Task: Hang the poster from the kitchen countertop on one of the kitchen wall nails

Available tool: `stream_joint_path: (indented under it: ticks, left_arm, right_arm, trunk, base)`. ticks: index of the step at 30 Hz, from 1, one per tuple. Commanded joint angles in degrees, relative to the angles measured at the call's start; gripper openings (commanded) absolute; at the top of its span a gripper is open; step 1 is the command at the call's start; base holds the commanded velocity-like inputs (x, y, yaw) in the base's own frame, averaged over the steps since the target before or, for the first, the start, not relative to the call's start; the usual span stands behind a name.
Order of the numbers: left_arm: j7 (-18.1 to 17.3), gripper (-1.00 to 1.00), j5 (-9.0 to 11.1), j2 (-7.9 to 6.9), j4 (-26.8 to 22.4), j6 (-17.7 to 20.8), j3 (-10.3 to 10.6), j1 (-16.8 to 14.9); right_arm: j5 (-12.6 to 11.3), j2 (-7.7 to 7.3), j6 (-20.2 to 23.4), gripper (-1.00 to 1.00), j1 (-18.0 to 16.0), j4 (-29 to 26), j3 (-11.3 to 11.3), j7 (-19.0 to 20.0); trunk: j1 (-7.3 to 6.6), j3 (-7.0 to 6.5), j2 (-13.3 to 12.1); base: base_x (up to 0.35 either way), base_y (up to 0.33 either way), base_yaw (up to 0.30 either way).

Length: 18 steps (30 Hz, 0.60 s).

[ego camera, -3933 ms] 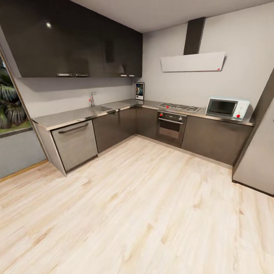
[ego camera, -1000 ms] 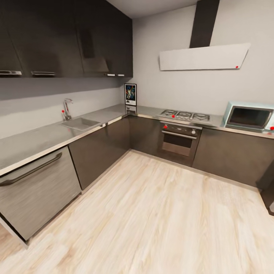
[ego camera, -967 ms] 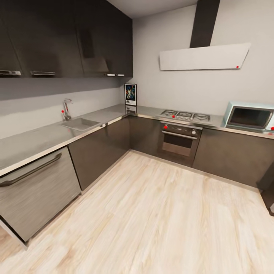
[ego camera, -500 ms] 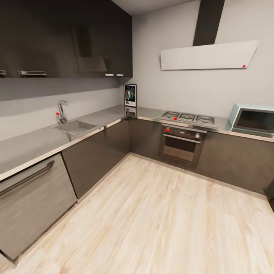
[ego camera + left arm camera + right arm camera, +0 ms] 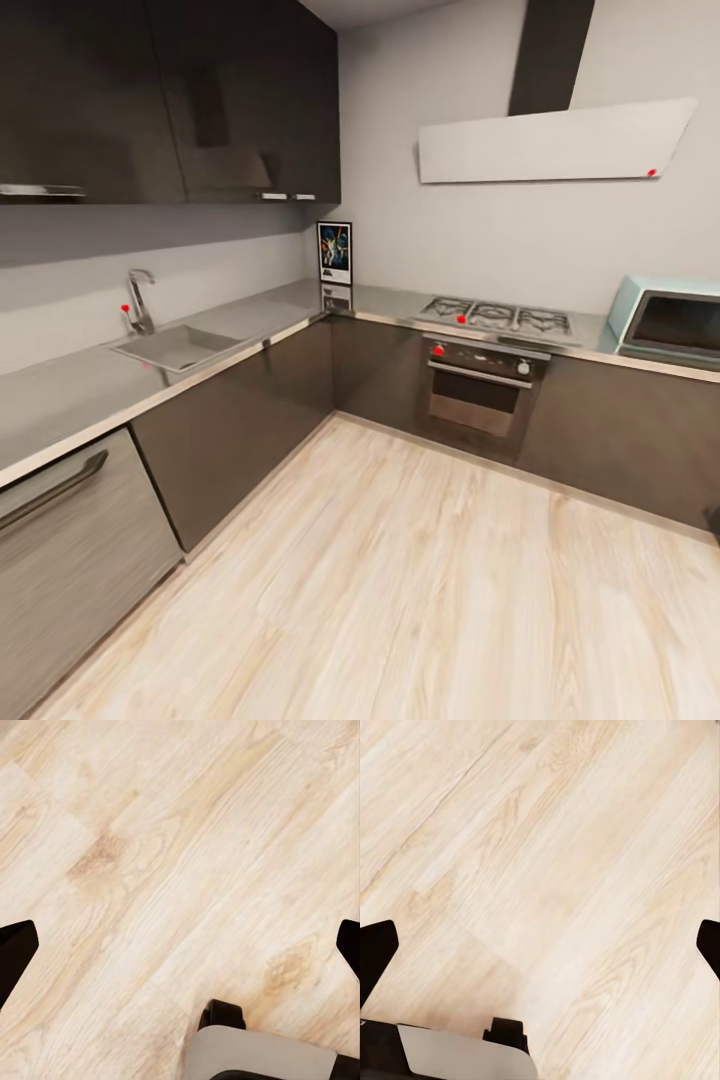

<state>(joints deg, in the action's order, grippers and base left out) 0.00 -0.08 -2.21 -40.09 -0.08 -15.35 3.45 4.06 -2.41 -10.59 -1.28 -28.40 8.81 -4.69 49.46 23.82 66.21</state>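
The poster (image 5: 334, 252) stands upright in the corner of the grey bench (image 5: 250, 320), against the wall. The left fingers (image 5: 16, 954) and the right fingers (image 5: 375, 951) are spread wide and hold nothing, above the wooden floor (image 5: 420, 590).

The left gripper (image 5: 180, 949) has 2 matte black fingertips (image 5: 15, 956), blunt and angular. The right gripper (image 5: 540, 949) looks alike. Beneath each sits a pale grey rounded body panel (image 5: 259, 1050) with a small black block (image 5: 221, 1014).

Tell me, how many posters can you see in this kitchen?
1. The poster stands upright on the kitchen countertop, in the corner against the wall, left of the hob. Others may be out of view.
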Motion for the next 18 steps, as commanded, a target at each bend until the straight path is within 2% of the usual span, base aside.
stream_joint_path:
  ticks: [1, 18]
  left_arm:
    - [0.0, 1.0, -0.01, 0.01, -0.08, -0.01, -0.03, 0.03]
    - [0.0, 1.0, -0.01, 0.01, -0.08, -0.01, -0.03, 0.06]
  right_arm:
    - [0.42, -0.05, -0.05, 1.0, -0.04, 0.03, 0.33, -0.49]
    - [0.46, -0.05, -0.05, 1.0, -0.04, 0.08, 0.44, -0.49]
  trunk:
    - [0.04, 0.05, 0.03]
    - [0.04, 0.05, 0.03]
  base:
    - [0.338, 0.0, -0.001]
    - [0.338, 0.005, -0.002]
